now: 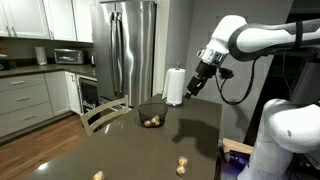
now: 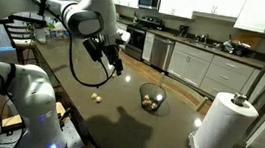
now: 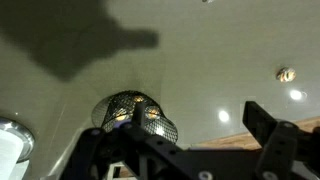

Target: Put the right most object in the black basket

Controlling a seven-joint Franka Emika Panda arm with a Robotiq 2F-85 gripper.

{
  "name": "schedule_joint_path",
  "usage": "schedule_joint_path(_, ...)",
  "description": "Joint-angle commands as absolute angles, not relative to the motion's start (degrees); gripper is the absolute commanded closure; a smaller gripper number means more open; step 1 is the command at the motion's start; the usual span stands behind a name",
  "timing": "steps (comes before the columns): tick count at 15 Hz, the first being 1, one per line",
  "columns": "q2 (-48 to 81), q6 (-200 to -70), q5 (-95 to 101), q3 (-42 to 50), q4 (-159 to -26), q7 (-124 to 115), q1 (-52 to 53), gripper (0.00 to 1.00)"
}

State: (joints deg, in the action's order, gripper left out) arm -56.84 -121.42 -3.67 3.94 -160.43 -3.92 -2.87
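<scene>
The black mesh basket [image 1: 152, 112] stands on the dark table with several tan lumps inside; it also shows in the other exterior view [image 2: 152, 98] and in the wrist view [image 3: 135, 113]. Three pale tan lumps lie on the table nearer the front, two close together to the right [image 1: 182, 161] and one to the left [image 1: 98, 175]. Two lumps show in an exterior view [image 2: 96, 95] and one in the wrist view [image 3: 286, 74]. My gripper [image 1: 195, 86] [image 2: 115, 68] [image 3: 195, 112] hangs open and empty, high above the table beside the basket.
A white paper towel roll [image 1: 175, 87] [image 2: 219, 124] stands upright just behind the basket. A wooden chair [image 1: 103, 115] stands at the table's far edge. Kitchen cabinets and a steel fridge [image 1: 128, 50] are beyond the table.
</scene>
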Motion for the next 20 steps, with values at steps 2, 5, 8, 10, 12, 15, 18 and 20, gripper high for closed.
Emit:
schedule_joint_path(2, -56.7, -121.0, -4.1, 3.6, -161.2, -3.6, -3.3, 0.00)
schedule_joint_path(5, -56.5, -121.0, -4.1, 3.6, -161.4, -3.6, -3.3, 0.00)
schedule_joint_path(8, -56.5, -121.0, -4.1, 3.6, -161.4, -3.6, -3.3, 0.00)
schedule_joint_path(10, -56.5, -121.0, -4.1, 3.6, -161.4, -3.6, -3.3, 0.00)
schedule_joint_path(12, -56.5, -121.0, -4.1, 3.6, -161.4, -3.6, -3.3, 0.00)
schedule_joint_path(15, -52.8, -120.2, -3.9, 2.0, -159.8, -5.1, -3.1, 0.00)
schedule_joint_path(18, -48.2, -116.9, -3.8, -0.1, -157.7, -6.9, -3.0, 0.00)
schedule_joint_path(20, -45.0, -115.0, -3.9, -1.4, -156.7, -8.1, -2.7, 0.00)
